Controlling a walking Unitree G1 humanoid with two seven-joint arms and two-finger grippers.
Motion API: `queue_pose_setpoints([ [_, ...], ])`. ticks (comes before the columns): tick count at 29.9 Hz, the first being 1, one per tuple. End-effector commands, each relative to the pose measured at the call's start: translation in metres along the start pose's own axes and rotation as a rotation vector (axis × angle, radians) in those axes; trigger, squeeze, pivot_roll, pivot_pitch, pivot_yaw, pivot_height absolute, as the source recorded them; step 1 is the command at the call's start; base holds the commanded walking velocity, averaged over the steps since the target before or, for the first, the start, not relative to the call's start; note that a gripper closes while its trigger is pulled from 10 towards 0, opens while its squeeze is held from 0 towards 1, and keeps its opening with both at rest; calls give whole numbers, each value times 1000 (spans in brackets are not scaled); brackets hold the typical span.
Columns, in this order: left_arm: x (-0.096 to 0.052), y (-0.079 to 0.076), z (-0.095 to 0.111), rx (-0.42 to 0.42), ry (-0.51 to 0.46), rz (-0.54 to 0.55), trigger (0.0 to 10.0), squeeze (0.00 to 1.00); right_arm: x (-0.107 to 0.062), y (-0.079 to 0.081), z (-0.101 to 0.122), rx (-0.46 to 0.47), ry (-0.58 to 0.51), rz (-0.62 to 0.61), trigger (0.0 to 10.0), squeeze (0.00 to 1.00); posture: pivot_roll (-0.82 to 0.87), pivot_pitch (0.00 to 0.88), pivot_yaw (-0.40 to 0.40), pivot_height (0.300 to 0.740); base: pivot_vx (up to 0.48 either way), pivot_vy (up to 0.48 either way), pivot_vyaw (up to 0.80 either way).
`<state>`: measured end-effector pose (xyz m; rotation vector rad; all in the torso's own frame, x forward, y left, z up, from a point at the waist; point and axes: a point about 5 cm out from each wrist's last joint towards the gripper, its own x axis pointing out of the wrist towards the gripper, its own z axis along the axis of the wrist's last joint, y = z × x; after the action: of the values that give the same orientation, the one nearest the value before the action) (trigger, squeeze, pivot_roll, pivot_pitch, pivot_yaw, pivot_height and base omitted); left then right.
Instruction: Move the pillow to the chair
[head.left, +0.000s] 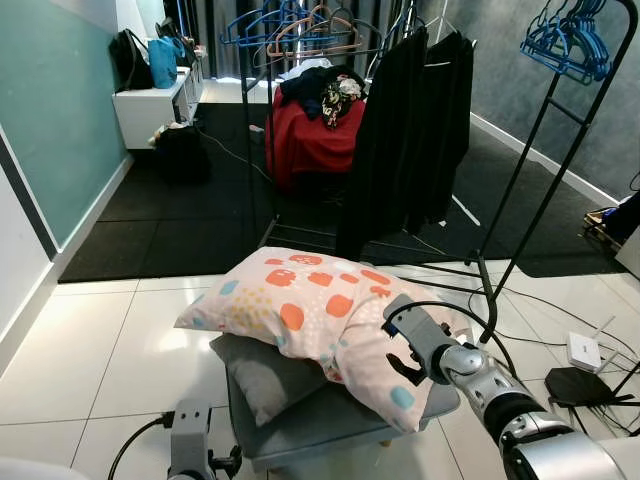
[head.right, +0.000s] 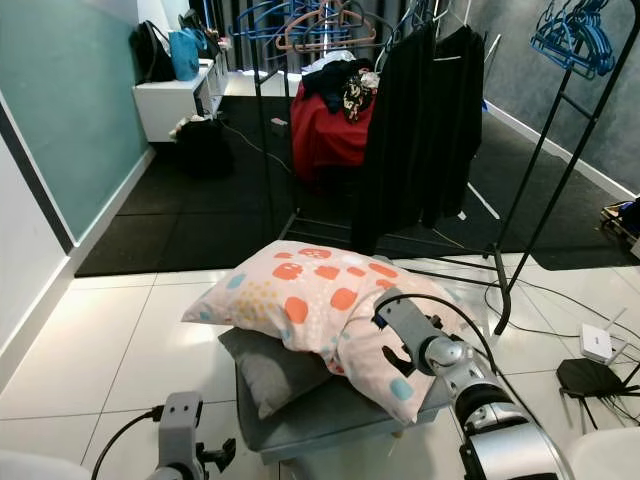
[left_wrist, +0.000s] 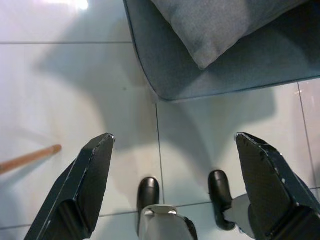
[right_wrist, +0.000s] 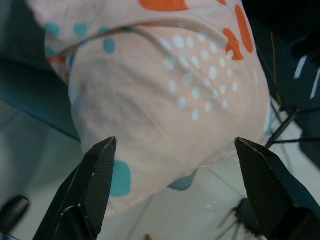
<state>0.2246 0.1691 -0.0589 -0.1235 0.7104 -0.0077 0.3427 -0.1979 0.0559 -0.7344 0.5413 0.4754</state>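
Left eye view: pillow (head.left: 320, 310) lying on chair (head.left: 330, 425), over grey cushion (head.left: 265, 375), covering most of seat. Right gripper (head.left: 405, 345) held above pillow; fingers hard to see here. White tile floor (head.left: 90, 340), clothes rack (head.left: 400, 130) behind.

Left wrist view: left gripper (left_wrist: 175, 185) hanging released above floor, beside chair corner.

Right wrist view: right gripper fingers (right_wrist: 87, 187) spreading wide, grasping nothing, pillow just ahead.
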Motion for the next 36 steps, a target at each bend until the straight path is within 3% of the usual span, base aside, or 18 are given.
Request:
queue_pose_setpoints([
  [1, -2, 5, -2, 26, -6, 13, 10000, 0, 0, -2, 6, -63, -18, 19, 10000, 0, -139, 31, -75, 645, 0, 0, 0],
  [13, -4, 11, -7, 62, 7, 78, 10000, 0, 2, 5, 11, -143, -44, 54, 10000, 0, -138, 65, -62, 615, 0, 0, 0],
  [19, -8, 19, -9, 47, -27, 168, 10000, 0, 2, 0, 24, -276, -86, 19, 10000, 0, -131, 87, -53, 595, 0, 0, 0],
  [23, -9, 20, -9, 30, -44, 177, 10000, 0, 2, -3, 33, -357, -109, 1, 10000, 0, -127, 90, -49, 585, 0, 0, 0],
  [27, -10, 23, -9, 65, -54, 180, 10000, 0, 1, -9, 52, -477, -173, -62, 10000, 0, -122, 101, -41, 565, 0, 0, 0],
  [31, -10, 24, -9, 67, -56, 182, 10000, 0, 1, -9, 54, -519, -180, -61, 10000, 0, -121, 104, -41, 560, 0, 0, 0],
  [35, -11, 25, -8, 84, -77, 188, 10000, 0, 2, -7, 56, -679, -183, -79, 10000, 0, -115, 108, -42, 545, 0, 0, 0],
  [36, -11, 25, -8, 84, -77, 188, 10000, 0, 2, -7, 56, -679, -183, -79, 10000, 0, -115, 108, -42, 545, 0, 0, 0],
])
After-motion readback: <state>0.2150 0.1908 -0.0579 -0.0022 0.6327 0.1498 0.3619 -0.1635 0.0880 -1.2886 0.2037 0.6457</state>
